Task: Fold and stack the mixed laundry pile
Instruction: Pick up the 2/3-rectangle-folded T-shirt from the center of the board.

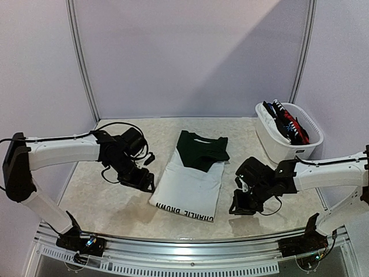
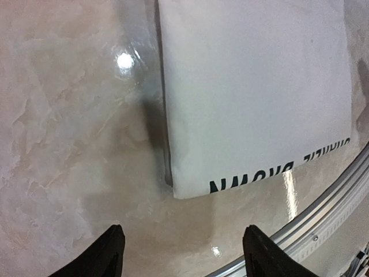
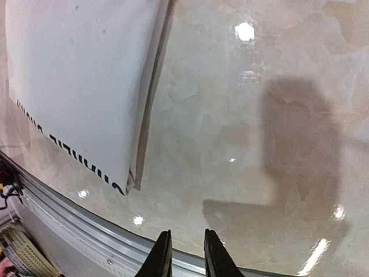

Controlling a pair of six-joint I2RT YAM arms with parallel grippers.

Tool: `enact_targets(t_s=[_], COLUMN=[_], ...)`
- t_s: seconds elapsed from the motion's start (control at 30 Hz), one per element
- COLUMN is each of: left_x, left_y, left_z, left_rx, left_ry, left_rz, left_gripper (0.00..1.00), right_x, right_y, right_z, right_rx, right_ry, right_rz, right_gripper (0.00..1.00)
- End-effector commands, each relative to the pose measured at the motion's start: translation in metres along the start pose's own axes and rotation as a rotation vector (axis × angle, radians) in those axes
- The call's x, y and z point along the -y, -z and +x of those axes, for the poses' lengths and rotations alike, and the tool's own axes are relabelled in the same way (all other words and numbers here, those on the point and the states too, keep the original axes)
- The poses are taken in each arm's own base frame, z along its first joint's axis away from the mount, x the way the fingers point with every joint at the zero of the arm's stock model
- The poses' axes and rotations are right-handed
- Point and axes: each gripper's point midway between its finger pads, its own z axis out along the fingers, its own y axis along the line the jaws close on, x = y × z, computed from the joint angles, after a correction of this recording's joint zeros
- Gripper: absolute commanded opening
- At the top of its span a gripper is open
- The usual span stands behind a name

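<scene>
A white T-shirt with black lettering lies folded flat mid-table, and its dark green shoulders and sleeves form its far end. More of the laundry pile, dark, red and striped, fills the tub at the right. My left gripper hovers just off the shirt's near left corner. In the left wrist view the left gripper stands wide open and empty, short of the shirt. My right gripper sits right of the shirt. The right wrist view shows the right gripper narrowly open and empty, beside the shirt.
The white plastic tub stands at the back right on the marbled table. A metal rail runs along the near table edge, close to both grippers, the same rail showing in the right wrist view. A black cable loops beside the left arm.
</scene>
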Motion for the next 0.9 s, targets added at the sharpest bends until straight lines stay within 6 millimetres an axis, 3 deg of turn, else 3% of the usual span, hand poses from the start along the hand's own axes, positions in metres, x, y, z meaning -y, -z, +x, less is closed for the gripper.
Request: enact_targets(t_s=[0.0,0.1,0.23,0.43,0.63,0.87], left_x=[-0.011,-0.008,-0.003,-0.003,-0.003,-0.003], left_y=[0.019,0.015,0.004,-0.017,-0.038,-0.040], left_z=[-0.002,-0.002,0.012,0.018,0.025,0.023], left_rx=[0.049,0.078,0.006,-0.032,-0.092,-0.093], left_ry=[0.052,0.078,0.074,0.093,0.107,0.120], left_rz=[0.006,0.088,0.158,0.194,0.212,0.213], left_gripper=[0.70,0.68,0.68,0.62,0.55,0.50], right_x=[-0.013,-0.026,-0.041,-0.051,-0.043,-0.034], right_y=[-0.002,-0.008,-0.021,-0.045,-0.065,-0.073], right_z=[-0.004,-0.006,-0.003,0.009,0.021,0.027], right_rx=[0.033,0.036,0.016,-0.047,-0.094,-0.113], right_ry=[-0.058,-0.068,-0.079,-0.076,-0.087,-0.120], right_rz=[-0.096,-0.154,-0.200,-0.212,-0.173,-0.156], right_gripper=[0.28,0.42,0.46,0.45,0.42,0.35])
